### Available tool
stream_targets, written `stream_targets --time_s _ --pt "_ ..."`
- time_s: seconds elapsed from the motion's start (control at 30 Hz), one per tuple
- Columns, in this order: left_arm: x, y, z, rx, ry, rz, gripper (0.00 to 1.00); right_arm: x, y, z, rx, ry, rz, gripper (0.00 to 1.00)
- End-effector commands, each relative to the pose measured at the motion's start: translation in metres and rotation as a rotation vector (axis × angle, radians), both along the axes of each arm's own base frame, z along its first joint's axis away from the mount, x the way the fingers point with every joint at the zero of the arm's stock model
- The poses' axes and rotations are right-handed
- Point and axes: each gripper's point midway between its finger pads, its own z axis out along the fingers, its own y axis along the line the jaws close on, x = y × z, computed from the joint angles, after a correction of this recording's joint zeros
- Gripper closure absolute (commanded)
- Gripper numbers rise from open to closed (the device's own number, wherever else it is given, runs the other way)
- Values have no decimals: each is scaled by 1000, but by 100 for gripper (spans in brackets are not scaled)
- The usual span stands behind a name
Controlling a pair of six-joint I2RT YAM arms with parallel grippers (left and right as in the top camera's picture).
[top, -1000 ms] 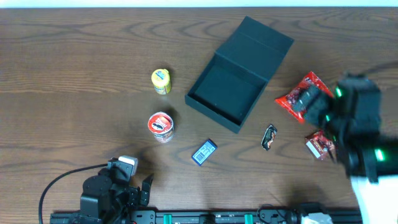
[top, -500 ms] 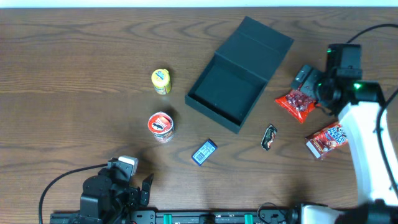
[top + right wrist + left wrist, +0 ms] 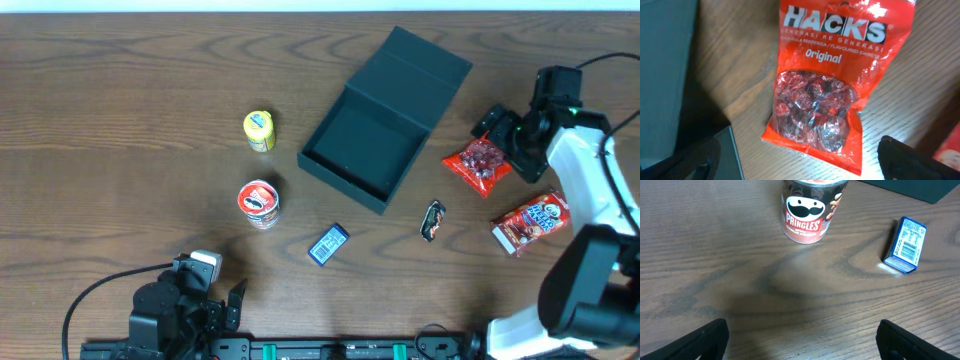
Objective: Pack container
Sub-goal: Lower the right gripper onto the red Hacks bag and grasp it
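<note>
The container [image 3: 352, 143] is a dark teal square box, open, with its flap lid [image 3: 428, 66] laid back at the upper right. A red Hacks candy bag [image 3: 480, 165] lies flat to its right and also shows in the right wrist view [image 3: 825, 85]. My right gripper [image 3: 503, 137] hovers over the bag's far end, open and empty, one finger on each side of the bag [image 3: 800, 165]. The container's wall [image 3: 665, 45] is at that view's left. My left gripper [image 3: 802, 345] is open and empty, low near the front edge.
A small Pringles can [image 3: 259, 202] [image 3: 810, 210], a blue box [image 3: 328, 244] [image 3: 905, 245], a yellow can [image 3: 259, 130], a small dark wrapper [image 3: 433, 220] and a second red snack bag [image 3: 530, 220] lie on the wooden table.
My right arm has come down to above the Hacks bag, uncovering the second red bag. The left arm has not moved.
</note>
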Motion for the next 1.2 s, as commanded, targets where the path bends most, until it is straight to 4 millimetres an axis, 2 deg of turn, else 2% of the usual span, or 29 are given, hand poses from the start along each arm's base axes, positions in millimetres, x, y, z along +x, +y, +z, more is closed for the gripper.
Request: stream_targets --time_s 0.0,0.27,0.47,0.87,0.97,1.17 --pt "-4 0 -13 -5 46 4 5 9 -1 -7 34 7 -58 1" --pt "-4 0 -13 -5 46 4 5 20 -1 -33 44 22 -81 1" --pt "-4 0 -13 -5 46 4 5 24 -1 -35 21 16 -80 1" --pt "-4 0 -13 -5 46 4 5 12 -11 -42 -35 67 -129 1" --pt "-4 0 -13 -5 46 4 5 3 -14 -49 -47 114 -167 1" --pt "-4 0 -13 -5 46 4 5 -1 -13 -61 -40 153 -165 1"
